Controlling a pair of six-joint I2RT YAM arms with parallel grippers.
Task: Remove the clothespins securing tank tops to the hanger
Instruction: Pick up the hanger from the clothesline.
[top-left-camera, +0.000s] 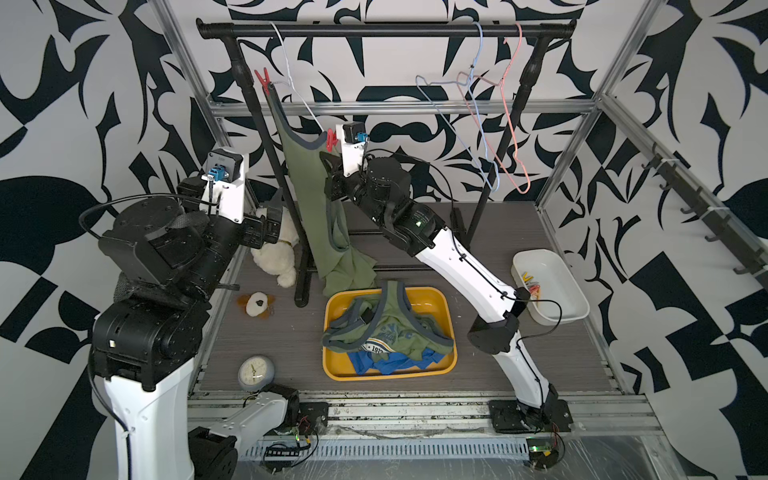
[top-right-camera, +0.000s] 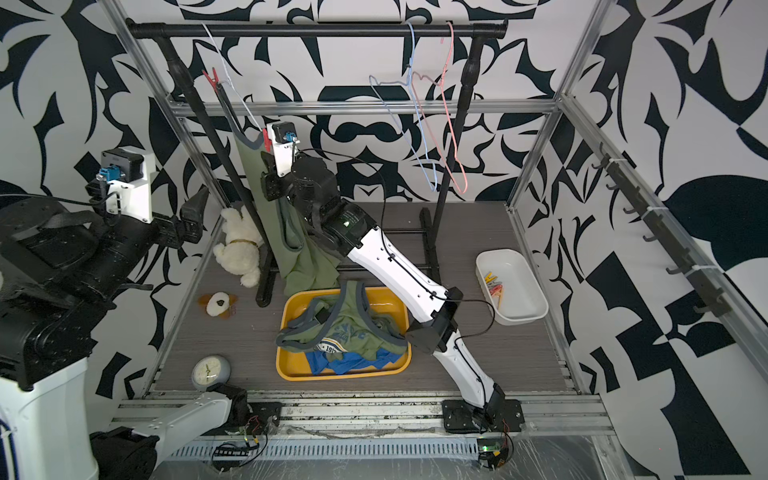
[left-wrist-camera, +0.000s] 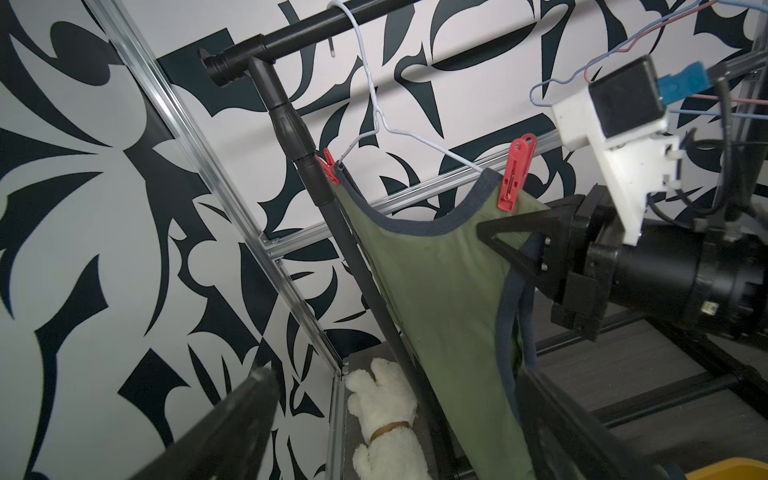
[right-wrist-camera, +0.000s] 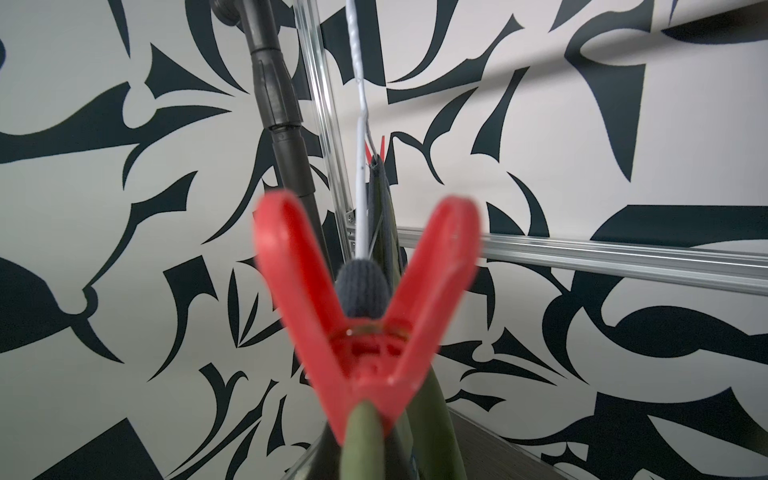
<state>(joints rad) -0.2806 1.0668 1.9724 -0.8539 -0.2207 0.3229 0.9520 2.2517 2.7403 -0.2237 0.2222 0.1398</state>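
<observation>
Right gripper, jaws pressed together, sits at 6 o'clock of the red clothespin, perhaps pinching the hanging tank top; left gripper hangs at 7 o'clock, jaws spread

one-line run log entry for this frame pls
pins on white hanger: near red clothespin, far red clothespin | right gripper: shut on hanging tank top under near pin | left gripper: open, empty

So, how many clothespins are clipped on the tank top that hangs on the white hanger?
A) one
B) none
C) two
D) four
C: the hanging tank top carries a red clothespin on the strap beside the rack post and a second red clothespin on its other strap.
</observation>
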